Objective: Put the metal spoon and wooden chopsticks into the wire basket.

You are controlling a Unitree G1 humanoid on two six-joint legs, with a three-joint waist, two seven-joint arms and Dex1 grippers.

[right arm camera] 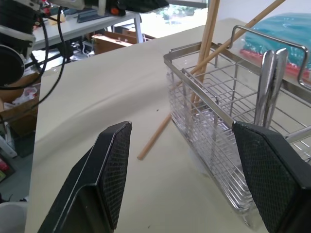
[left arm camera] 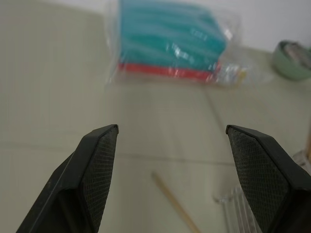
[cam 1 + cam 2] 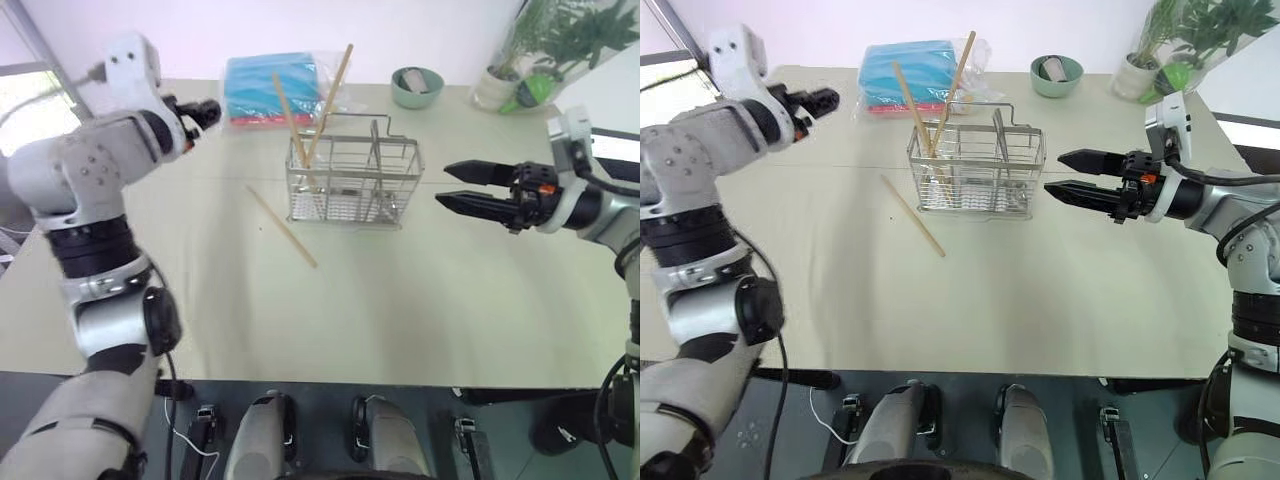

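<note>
Already two chopsticks (image 3: 312,110) stand in my basket (image 3: 355,185), spoon (image 1: 270,82) too; one chopstick (image 3: 282,227) lies on the tabletop (image 3: 400,300) at its 8 o'clock. Left tool (image 2: 170,179) and right tool (image 3: 458,186) are spread, empty.

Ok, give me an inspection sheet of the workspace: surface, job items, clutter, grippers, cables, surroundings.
Surface: pale table, bare near the front.
Job's things: wire basket upright; two wooden chopsticks standing in it; one chopstick flat on the table beside it; metal spoon standing inside the basket.
Clutter: bagged teal cloths; green bowl.
Grippers: left gripper open, empty; right gripper open, empty.
Cables: nothing seen on the table.
Surroundings: potted plant.
</note>
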